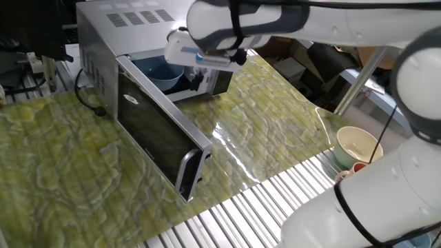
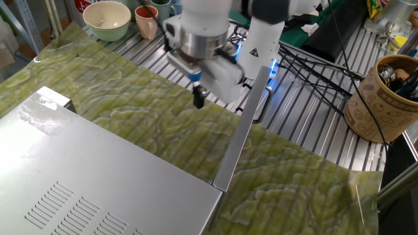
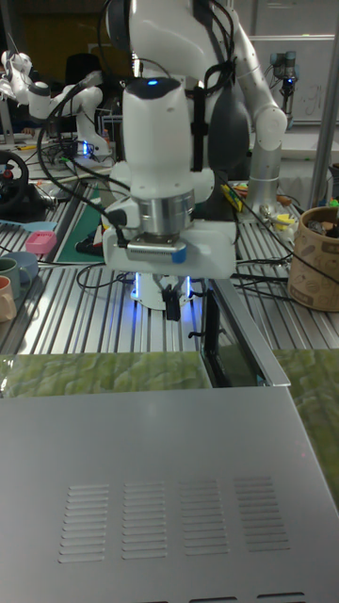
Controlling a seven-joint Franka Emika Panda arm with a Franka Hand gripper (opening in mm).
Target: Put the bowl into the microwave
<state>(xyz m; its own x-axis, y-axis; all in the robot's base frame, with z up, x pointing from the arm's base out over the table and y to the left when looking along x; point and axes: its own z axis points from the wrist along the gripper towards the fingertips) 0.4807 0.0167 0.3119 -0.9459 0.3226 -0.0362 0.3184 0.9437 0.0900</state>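
The light-blue bowl [image 1: 164,73] sits inside the silver microwave [image 1: 103,27], whose dark glass door [image 1: 155,134] hangs wide open. The bowl's rim, inside and part of its outer side show in one fixed view; the microwave's top [image 2: 98,183] hides it in the other fixed view, and the same top [image 3: 160,471] hides it in the tall view. My gripper [image 2: 198,98] hovers just outside the opening, above the green mat, apart from the bowl. Its fingertips [image 3: 172,303] are pressed together with nothing between them.
A cream bowl [image 1: 356,146] with a greenish outside stands on the slatted table edge, next to a pink cup [image 2: 147,19]. A brown holder [image 2: 385,98] full of tools and black cables [image 2: 307,65] lie beyond the open door's edge [image 2: 238,137].
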